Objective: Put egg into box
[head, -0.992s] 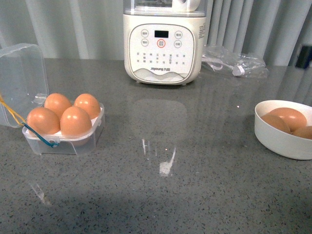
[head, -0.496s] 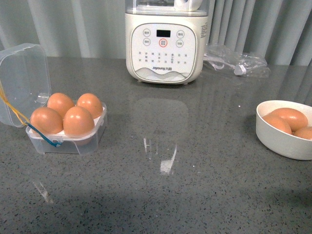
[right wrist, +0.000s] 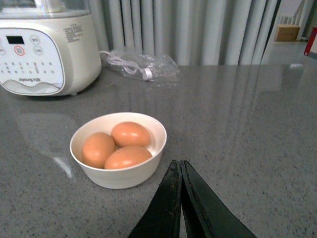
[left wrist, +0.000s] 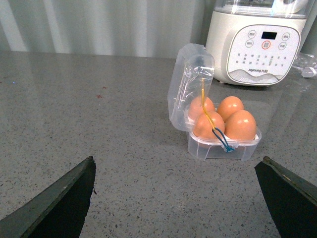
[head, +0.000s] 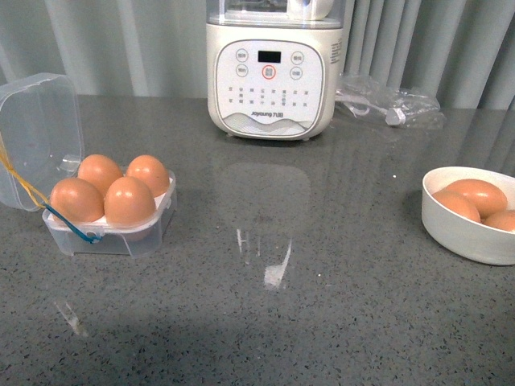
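The box (head: 113, 238) stands at the table's left with its clear lid (head: 40, 137) open and upright. Every cup holds a brown egg (head: 129, 199). It also shows in the left wrist view (left wrist: 224, 147), ahead of my left gripper (left wrist: 177, 163), which is open, empty and well short of it. More brown eggs (head: 476, 195) lie in a round white bowl (head: 463, 235) at the right. My right gripper (right wrist: 179, 163) is shut and empty, just beside the bowl (right wrist: 119, 176). Neither gripper shows in the front view.
A cream kitchen appliance (head: 269, 68) stands at the back centre. A clear plastic bag with a white cable (head: 390, 104) lies to its right. A grey curtain hangs behind the grey speckled table (head: 306, 305).
The front view has shifted slightly, so everything sits a little further right in the frame. Nothing on the table has moved.
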Robot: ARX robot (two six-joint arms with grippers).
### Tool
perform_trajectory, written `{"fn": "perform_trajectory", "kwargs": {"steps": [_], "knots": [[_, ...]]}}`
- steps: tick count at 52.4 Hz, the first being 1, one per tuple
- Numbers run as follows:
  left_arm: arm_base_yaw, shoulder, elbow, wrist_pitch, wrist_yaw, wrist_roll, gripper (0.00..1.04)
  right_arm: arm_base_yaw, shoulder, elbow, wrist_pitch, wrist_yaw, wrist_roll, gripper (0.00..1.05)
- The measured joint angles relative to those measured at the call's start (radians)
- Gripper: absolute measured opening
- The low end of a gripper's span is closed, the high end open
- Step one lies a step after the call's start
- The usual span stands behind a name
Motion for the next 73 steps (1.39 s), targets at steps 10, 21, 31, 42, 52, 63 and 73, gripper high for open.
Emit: {"fn": "perform_trajectory", "kwargs": {"steps": [10,21,31,42,52,63,73], "knots": [[0.000,0.000,0.000,0.000,0.000,0.000,0.98,-0.005,-0.115,-0.010,-0.109,-0.005,0.000,0.03],[0.000,0.000,0.000,0.000,0.000,0.000,0.98,-0.005,-0.243,-0.011,-0.230,-0.005,0.000,0.03],[0.000,0.000,0.000,0.000,0.000,0.000,0.98,-0.005,-0.332,-0.011,-0.314,-0.005,0.000,0.03],[0.000,0.000,0.000,0.000,0.000,0.000,0.98,-0.005,-0.414,-0.011,-0.394,-0.005,0.000,0.03],[0.000,0.000,0.000,0.000,0.000,0.000,0.98,-0.005,-0.478,-0.011,-0.459,-0.005,0.000,0.03],[0.000,0.000,0.000,0.000,0.000,0.000,0.98,-0.005,-0.661,-0.010,-0.654,-0.006,0.000,0.03],[0.000,0.000,0.000,0.000,0.000,0.000,0.98,-0.005,-0.673,-0.010,-0.660,-0.006,-0.001,0.04]]}}
